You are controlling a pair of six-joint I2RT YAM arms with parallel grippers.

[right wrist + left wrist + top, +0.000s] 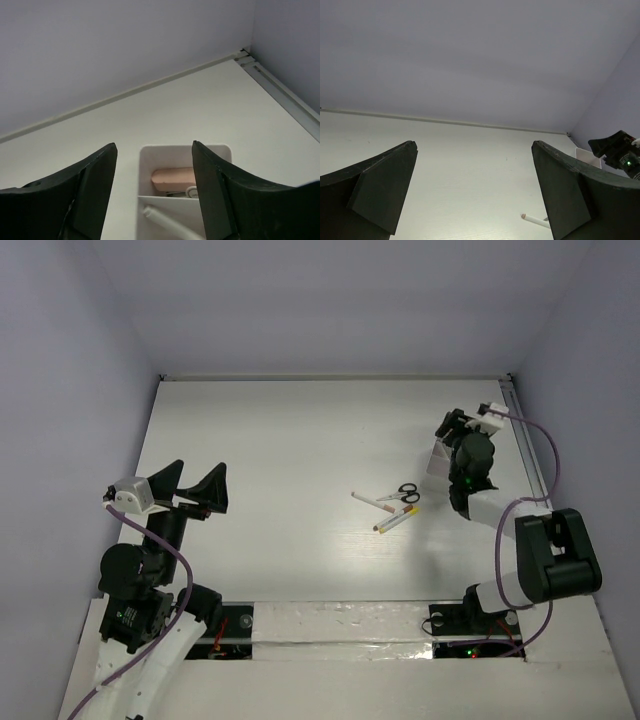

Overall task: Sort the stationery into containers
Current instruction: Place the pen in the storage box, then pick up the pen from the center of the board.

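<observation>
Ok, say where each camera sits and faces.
Top external: above and behind, looking down on the table; left gripper and right gripper show.
Left wrist: across the table to the back wall; left gripper frames it.
Right wrist: down into the container; right gripper flanks it.
Shared: container, in top and right wrist views.

Both YAM arms are the same build: chunky black joint housings with white shells on the links. The left arm (pixel 125 575) at 8 o'clock and the right arm (pixel 555 560) at 4 o'clock each drag a purple cable (pixel 552 470). Fingers (pixel 380 185) are matte black wedges. The left gripper (pixel 195 485) has a white camera block (pixel 130 495) at its 9 o'clock, and the right wrist shows a little green light (pixel 628 163).
</observation>
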